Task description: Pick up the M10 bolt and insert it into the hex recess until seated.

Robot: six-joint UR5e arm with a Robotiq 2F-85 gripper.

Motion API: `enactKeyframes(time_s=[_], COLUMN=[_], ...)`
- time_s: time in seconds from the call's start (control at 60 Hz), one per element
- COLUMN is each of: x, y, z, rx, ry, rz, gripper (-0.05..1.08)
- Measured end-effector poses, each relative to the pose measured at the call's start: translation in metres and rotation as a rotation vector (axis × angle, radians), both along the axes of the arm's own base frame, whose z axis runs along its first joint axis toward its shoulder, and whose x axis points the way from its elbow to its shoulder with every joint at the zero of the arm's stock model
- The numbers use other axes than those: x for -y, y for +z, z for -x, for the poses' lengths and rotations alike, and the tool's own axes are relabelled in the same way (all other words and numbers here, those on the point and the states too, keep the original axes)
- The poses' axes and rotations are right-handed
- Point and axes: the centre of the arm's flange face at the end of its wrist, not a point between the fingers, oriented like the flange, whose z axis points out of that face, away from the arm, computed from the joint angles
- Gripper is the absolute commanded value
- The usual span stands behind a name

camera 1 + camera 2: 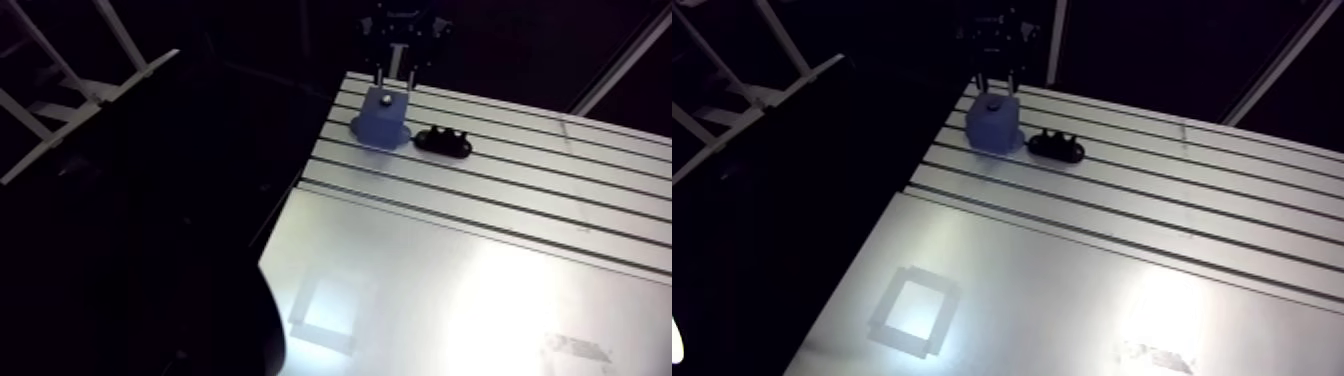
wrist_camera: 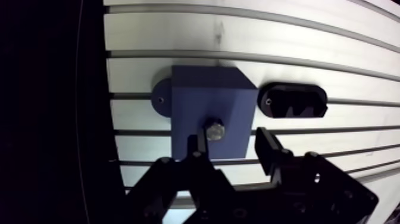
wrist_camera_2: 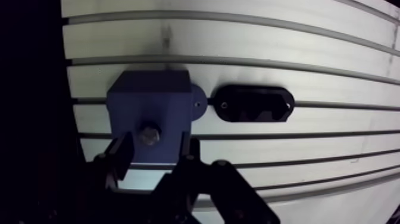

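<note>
A blue block (image 2: 205,113) stands on the slotted table (image 1: 520,190) near its left edge. The M10 bolt (image 2: 215,130) sits head-up in the top of the block, only its grey hex head showing. My gripper (image 3: 153,152) hangs right above the block, open. In the wrist view its fingers (image 2: 268,149) straddle the bolt head with a gap on each side and nothing gripped. In the arm view the gripper (image 1: 395,75) stands just over the block (image 1: 381,120), and the bolt head (image 1: 386,99) shows as a small pale spot.
A black oval holder (image 2: 294,100) with notched slots lies on the table just beside the block, apart from it. A square outline of tape (image 1: 912,310) marks the smooth plate nearer the camera. Left of the block the table ends at a dark drop.
</note>
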Motion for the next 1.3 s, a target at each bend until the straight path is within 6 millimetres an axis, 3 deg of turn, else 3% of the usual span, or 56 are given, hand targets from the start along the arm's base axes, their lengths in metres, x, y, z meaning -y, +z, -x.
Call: enactKeyframes(time_s=[0.417,1.3], x=[0.013,0.016], y=[0.0,-0.006], z=[-0.01,-0.013], rx=[-0.04,-0.045], ry=[0.044,0.055], rz=[-0.038,-0.037], gripper=[0.49,0.52])
